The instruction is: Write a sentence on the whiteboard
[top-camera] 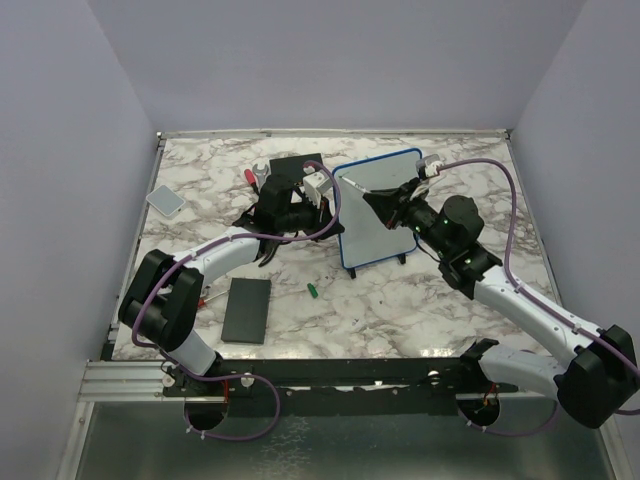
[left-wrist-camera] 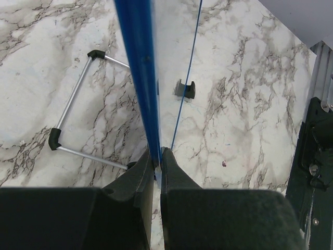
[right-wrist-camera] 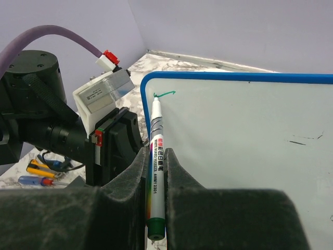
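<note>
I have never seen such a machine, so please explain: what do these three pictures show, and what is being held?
Two robot arms stand at a marble table. One picture looks down from above; the other two come from cameras on each wrist.

The left end effector is shut on the blue edge of the whiteboard, holding it upright. The right end effector is shut on a marker, whose tip touches the board's top corner, where a short green stroke begins the sentence.

Also on the table: a black slab, a small grey pad and a green cap.

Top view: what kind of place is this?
Likely a lab robot test cell: plain walls enclosing a marble-look table, two arms bolted to a rail, tools lying about.
</note>
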Action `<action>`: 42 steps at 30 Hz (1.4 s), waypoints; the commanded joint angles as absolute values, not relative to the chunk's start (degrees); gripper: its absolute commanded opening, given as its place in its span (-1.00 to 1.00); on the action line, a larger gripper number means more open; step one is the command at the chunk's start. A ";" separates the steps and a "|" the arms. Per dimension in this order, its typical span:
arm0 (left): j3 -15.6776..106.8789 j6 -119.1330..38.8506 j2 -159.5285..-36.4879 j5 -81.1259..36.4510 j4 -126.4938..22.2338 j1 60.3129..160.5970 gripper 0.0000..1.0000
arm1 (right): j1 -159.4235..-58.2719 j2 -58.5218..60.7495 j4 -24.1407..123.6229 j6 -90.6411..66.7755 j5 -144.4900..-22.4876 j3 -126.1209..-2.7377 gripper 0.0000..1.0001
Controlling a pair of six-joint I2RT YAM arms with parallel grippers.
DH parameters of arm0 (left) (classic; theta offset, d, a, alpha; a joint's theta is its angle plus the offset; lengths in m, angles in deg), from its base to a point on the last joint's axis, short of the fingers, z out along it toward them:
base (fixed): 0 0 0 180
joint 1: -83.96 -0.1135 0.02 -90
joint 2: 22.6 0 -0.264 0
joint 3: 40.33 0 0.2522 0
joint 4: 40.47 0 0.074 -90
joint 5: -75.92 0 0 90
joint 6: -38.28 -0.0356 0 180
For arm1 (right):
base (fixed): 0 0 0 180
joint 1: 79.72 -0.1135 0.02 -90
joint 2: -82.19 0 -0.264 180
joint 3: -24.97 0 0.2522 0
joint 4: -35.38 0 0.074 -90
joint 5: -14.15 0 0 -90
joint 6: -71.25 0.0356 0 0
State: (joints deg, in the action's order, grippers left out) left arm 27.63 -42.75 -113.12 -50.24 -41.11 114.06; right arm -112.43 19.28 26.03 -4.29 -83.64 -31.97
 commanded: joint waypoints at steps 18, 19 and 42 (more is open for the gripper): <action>26.61 -44.01 -112.69 -48.62 -46.47 114.28 -1.00 | -113.12 20.81 30.44 -3.18 -81.02 -27.35 -0.99; 26.61 -44.01 -112.69 -48.62 -46.43 114.28 -1.00 | -113.14 21.06 30.47 -3.09 -80.85 -26.98 -0.99; 26.87 -43.89 -112.78 -47.74 -46.84 114.32 -1.00 | -113.60 22.49 28.22 -4.83 -84.28 -30.09 -0.99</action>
State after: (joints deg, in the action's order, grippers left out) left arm 27.63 -42.73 -112.95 -49.93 -41.48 114.09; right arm -113.17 24.13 29.38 -3.87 -84.45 -28.17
